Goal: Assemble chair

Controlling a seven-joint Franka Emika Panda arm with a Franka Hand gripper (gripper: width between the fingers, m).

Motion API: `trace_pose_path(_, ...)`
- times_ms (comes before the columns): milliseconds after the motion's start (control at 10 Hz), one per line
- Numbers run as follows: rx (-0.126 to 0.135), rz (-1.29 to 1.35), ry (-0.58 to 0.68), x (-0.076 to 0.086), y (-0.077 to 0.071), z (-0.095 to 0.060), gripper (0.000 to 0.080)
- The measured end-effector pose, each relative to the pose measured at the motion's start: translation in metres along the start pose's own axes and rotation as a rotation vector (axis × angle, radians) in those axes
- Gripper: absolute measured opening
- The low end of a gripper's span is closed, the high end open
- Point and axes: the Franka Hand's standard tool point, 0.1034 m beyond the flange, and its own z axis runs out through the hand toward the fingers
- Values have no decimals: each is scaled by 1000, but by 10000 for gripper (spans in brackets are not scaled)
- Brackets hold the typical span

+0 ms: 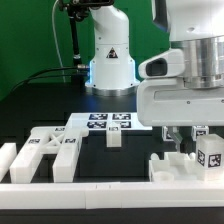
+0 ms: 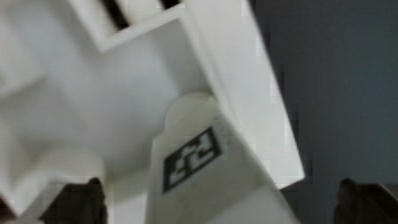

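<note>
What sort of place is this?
Likely a robotics lab bench: a white robot arm mounted on a black table, and white chair parts bearing black-and-white square tags laid out before it.

The arm [image 1: 195, 60] reaches down at the exterior view's right, tool [image 1: 186, 140] pointing downward, fingers [image 2: 80, 200] spread wide.

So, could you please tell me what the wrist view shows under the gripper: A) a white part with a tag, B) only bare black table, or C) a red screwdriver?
A: a white part bearing a tag sits between the open gripper fingertips.
</note>
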Motion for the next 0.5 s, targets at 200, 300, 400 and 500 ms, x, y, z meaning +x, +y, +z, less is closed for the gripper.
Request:
trace_pose_path(200,-1,36,-1,0,1,1,649)
trace_pose_path(300,-1,42,-1,0,1,1,549)
trace_pose_path(400,5,133,-3,-1,0,1,370)
trace_pose_path(500,5,197,-4,-1,0,1,370)
